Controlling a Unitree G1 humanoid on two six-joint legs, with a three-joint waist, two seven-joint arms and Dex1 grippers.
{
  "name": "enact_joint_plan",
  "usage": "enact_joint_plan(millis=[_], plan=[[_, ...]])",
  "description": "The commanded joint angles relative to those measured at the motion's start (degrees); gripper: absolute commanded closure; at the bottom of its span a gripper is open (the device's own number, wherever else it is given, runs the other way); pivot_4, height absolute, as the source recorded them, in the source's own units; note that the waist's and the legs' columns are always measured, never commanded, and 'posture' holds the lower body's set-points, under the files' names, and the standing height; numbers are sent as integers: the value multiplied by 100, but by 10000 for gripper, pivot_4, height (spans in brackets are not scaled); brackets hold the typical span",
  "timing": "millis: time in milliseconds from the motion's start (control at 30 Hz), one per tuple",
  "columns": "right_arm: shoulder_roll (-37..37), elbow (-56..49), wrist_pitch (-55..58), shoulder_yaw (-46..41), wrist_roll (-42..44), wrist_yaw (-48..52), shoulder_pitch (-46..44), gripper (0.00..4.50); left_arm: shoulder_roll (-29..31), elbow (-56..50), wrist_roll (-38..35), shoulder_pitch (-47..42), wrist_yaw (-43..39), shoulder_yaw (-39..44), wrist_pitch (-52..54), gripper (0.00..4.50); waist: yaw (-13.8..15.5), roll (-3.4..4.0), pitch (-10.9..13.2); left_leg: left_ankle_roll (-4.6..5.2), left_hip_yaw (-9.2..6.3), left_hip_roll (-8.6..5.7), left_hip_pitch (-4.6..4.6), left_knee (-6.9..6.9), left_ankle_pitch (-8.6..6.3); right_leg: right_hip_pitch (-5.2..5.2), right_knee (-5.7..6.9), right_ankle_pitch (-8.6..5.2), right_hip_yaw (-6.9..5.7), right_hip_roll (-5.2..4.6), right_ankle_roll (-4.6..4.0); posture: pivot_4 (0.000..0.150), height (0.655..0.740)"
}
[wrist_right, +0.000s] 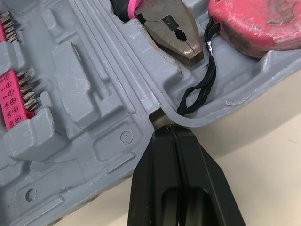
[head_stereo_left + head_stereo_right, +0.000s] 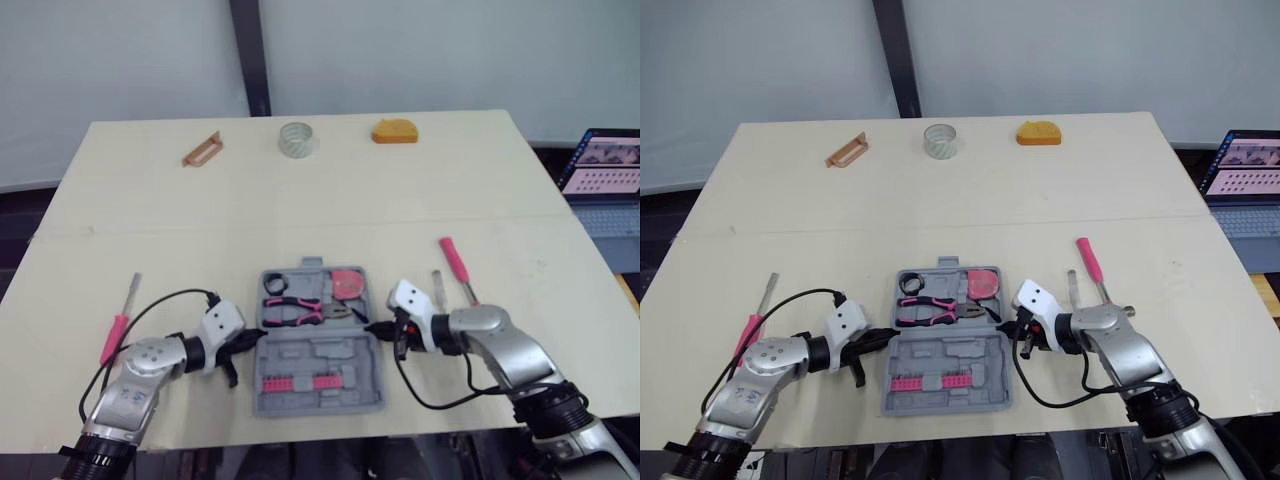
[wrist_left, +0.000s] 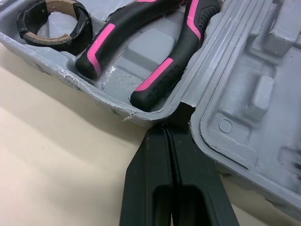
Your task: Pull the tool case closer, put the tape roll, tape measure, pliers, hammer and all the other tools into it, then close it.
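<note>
Assessing the pull-in step, I find the tool case [image 2: 322, 352] lying open near the front edge of the desk [image 2: 300, 210]. The left tool [image 2: 260, 335] and right tool [image 2: 373, 327] are both clenched, grasping nothing. Their tips are set against the hinge seam on opposite sides of the case.

The black tape roll [image 2: 275, 283], pliers [image 2: 295, 312] and pink tape measure [image 2: 348, 284] sit in the far half.

My recommendation is to draw both arms back evenly so the case does not yaw, and to keep the tips low in the hinge notches so they cannot ride over the rim.

The desk is pale, smooth and flat, and I expect the case to slide readily. Outstanding items:
- A pink-handled screwdriver [image 2: 118, 330] at the left.
- A pink-handled implement [image 2: 455, 262] at the right.
- A clear roll [image 2: 298, 138], an orange object [image 2: 394, 131] and a brown piece [image 2: 202, 150] along the far edge.

A laptop [image 2: 603, 168] stands beyond the desk's right side, and a plain pale wall lies behind.
</note>
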Motion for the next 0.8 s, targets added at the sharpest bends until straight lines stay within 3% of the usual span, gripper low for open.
enact_joint_plan(millis=[33,567,667,800], plan=[[-62,-64,-91,-87,51,-3,27,45000,16,-93,-8,48,-10,-50,9,44395,0,0,0,0,0,0,0,0,0,0,0,0,0,0,0,1500,7400],[-291,-21,-301,-612,396,78,81,45000,368,-4,-263,258,-57,599,-82,44395,-18,1,1,0,0,1,0,-2,0,-1,-2,0,0,0,0,1500,7400],[-419,-446,91,-1194,1031,202,217,45000,626,-405,-621,470,-206,1053,296,36265,-17,0,8,0,0,2,-4,-3,0,-4,-3,0,-1,0,0,1500,7400],[-1190,-857,694,-2137,1674,531,739,26490,1108,-781,-1226,988,-429,2157,898,15582,19,-1,14,2,-3,3,-9,-6,-1,-2,-15,0,-3,0,0,1500,7400]])
